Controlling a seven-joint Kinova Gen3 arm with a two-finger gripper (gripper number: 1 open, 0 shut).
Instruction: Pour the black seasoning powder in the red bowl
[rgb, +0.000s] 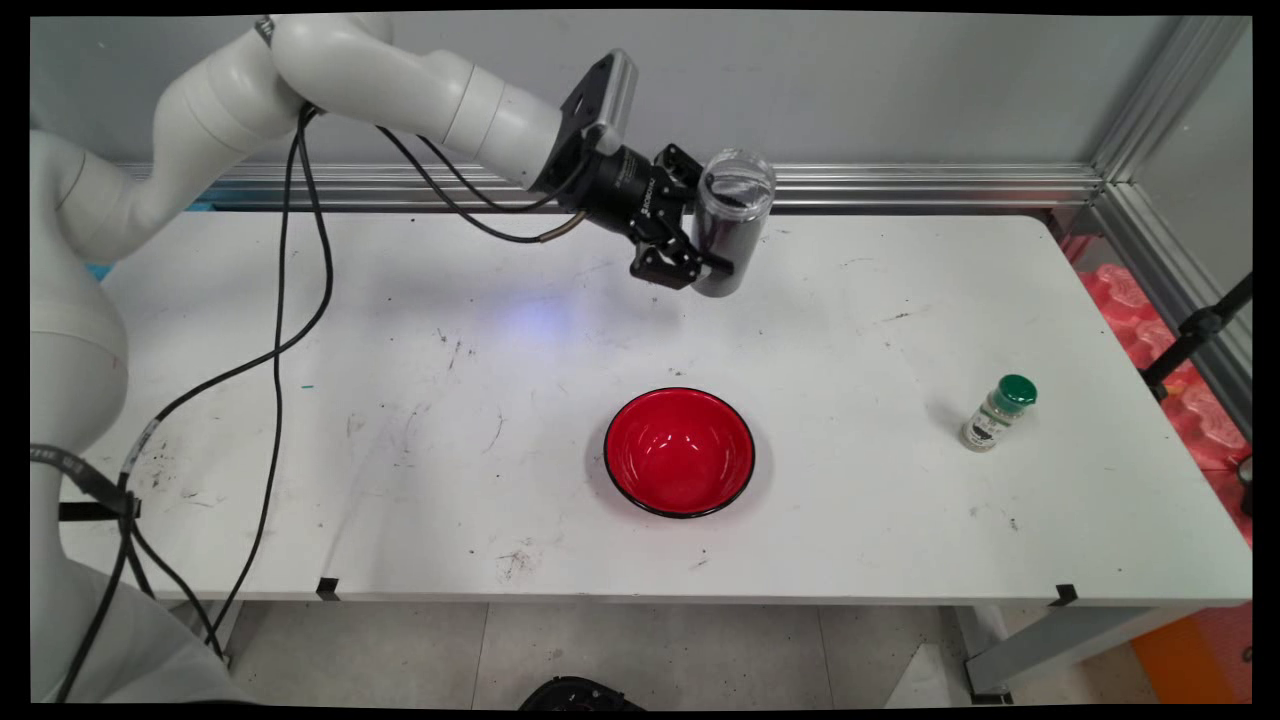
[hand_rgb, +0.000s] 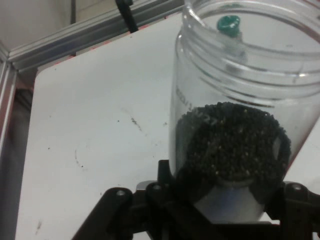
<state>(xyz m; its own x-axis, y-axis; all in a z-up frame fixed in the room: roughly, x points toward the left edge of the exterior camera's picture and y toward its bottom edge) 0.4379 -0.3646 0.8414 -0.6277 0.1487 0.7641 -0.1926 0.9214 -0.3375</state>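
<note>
Between the fingers of the gripper (rgb: 705, 255) sits a clear open-topped jar (rgb: 730, 225) part-filled with dark grains, clamped low on its body and held above the table (rgb: 400, 400). Keeping it level would hold the grains in. Below lies 1 red bowl (rgb: 679, 452); farther off, a green-capped bottle (rgb: 997, 412). No lettering is readable.

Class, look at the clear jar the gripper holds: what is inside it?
The clear jar holds dark, fine grains filling its lower part; the top is empty and lidless. The jar's base shows below the gripper's fingers.
</note>
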